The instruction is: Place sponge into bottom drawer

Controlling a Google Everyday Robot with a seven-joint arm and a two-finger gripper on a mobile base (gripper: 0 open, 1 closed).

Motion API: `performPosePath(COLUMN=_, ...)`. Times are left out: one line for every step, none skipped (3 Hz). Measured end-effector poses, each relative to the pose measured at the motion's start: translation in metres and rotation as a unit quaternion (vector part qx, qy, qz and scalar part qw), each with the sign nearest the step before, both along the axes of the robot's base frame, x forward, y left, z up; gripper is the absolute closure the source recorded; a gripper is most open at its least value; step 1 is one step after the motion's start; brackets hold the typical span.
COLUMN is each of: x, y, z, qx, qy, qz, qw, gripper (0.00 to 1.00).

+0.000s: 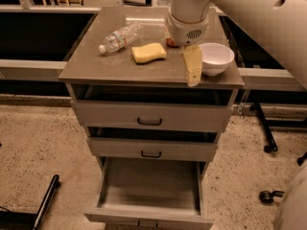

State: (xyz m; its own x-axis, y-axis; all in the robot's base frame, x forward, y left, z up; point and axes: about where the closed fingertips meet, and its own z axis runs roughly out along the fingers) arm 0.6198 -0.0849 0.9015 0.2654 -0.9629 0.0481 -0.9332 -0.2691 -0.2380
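Note:
The pale yellow sponge (149, 52) lies on the grey cabinet's top (96, 68), near the middle. My gripper (193, 68) hangs from the white arm over the top's front right part, to the right of the sponge and apart from it, holding nothing that I can see. The bottom drawer (149, 186) is pulled out at the foot of the cabinet and looks empty. The two shallower drawers above it, with black handles, stand slightly ajar.
A clear plastic water bottle (119, 37) lies on its side left of the sponge. A white bowl (216, 58) stands just right of the gripper. A red soda can (169, 42) is mostly hidden behind the arm. Chair castors (266, 195) stand on the floor at right.

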Motion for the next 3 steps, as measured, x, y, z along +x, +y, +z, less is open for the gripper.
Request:
performPosePath(x=0.020, y=0.000, z=0.002, qx=0.003, qy=-0.017, qz=0.008, qw=0.9998, gripper=0.00)
performPosePath(x=0.081, y=0.005, z=-0.007, qx=0.019, qy=-0.072, qz=0.003, qw=0.9973, gripper=0.00)
performPosePath(x=0.080, y=0.005, z=-0.007, qx=0.018, qy=-0.071, qz=0.003, qw=0.9973, gripper=0.00)
